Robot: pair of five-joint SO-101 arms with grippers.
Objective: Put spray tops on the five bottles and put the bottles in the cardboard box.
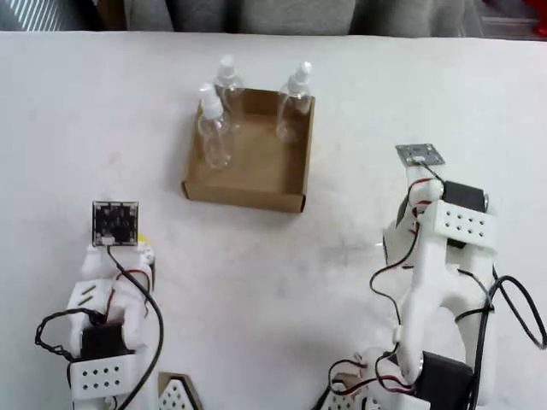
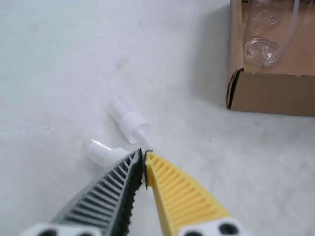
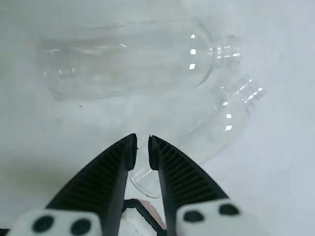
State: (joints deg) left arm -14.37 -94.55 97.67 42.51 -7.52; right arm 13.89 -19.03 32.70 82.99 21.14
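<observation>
Three clear bottles with white spray tops stand in the cardboard box (image 1: 244, 192): one (image 1: 214, 128) at its left, one (image 1: 227, 81) at the back, one (image 1: 293, 107) at its right. Two loose spray tops (image 2: 129, 119) (image 2: 104, 152) lie on the white table just ahead of my left gripper (image 2: 144, 156), which is shut and holds nothing. Two topless clear bottles lie on their sides before my right gripper (image 3: 141, 145): a larger-looking one (image 3: 128, 56) farther off, and one (image 3: 211, 132) whose base reaches under the fingertips. The right gripper is slightly open and holds nothing.
The box's near corner (image 2: 270, 91) is a short way beyond the loose spray tops. My left arm (image 1: 107, 342) sits at the table's front left and my right arm (image 1: 440, 282) at the front right. White table (image 1: 342, 213) lies between them and the box.
</observation>
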